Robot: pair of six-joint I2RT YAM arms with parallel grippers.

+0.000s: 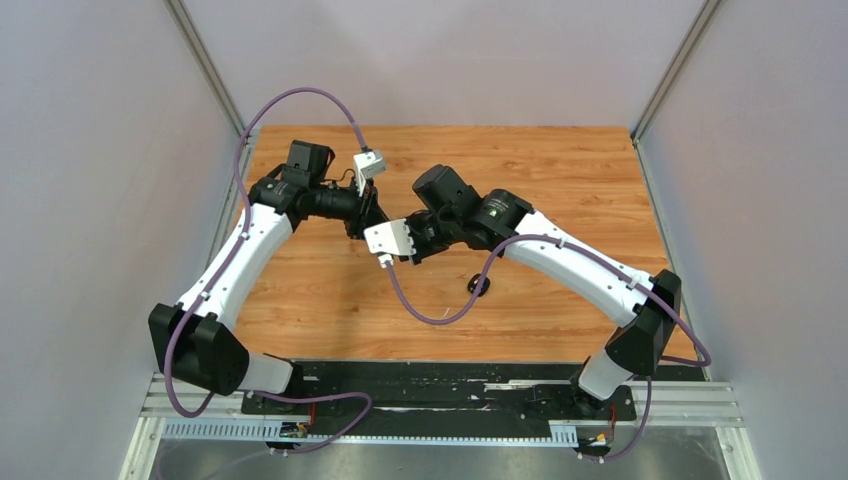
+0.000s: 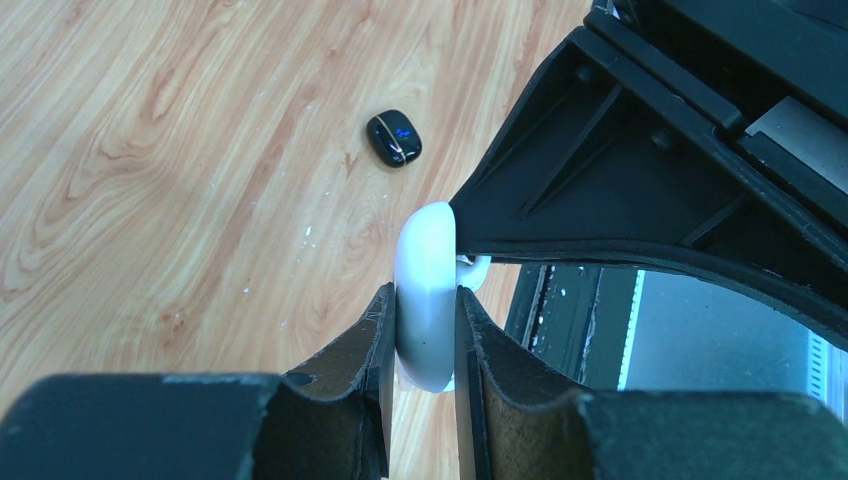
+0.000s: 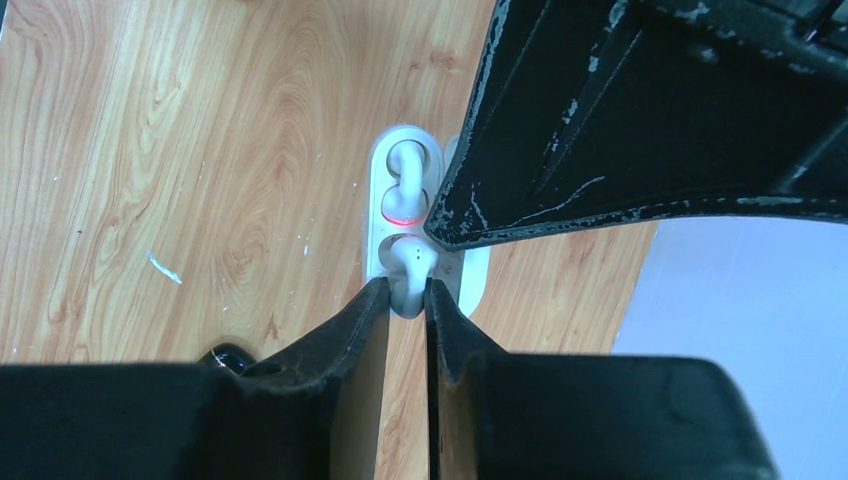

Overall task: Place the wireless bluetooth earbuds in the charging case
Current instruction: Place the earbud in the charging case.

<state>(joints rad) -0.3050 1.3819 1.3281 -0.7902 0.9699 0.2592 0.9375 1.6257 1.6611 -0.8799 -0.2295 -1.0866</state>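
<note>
I have the white pebble-shaped plastic charging case (image 2: 425, 240) pinched in my left gripper (image 2: 425, 300), above the wooden table (image 1: 560, 180). One white plastic earbud (image 3: 405, 165) sits in its far slot. A second white earbud (image 3: 410, 258), held in my right gripper (image 3: 406, 288), is at the near slot. A glossy black pebble-shaped case (image 1: 479, 285) lies on the table, nearer me and to the right.

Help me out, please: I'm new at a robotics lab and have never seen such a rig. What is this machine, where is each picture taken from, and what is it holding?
These are two robot arms bolted at the near edge of a wooden table. The wide picture looks down from above and behind them: the left arm is on the left, the right arm on the right. The other two pictures come from a small camera on each wrist, looking along that arm's jaws. The left jaws clamp a white charging case, seen edge-on. The right jaws pinch a white earbud at the case's nearer slot; another earbud sits in the farther slot. A small black pebble-shaped item lies loose on the wood.
</note>
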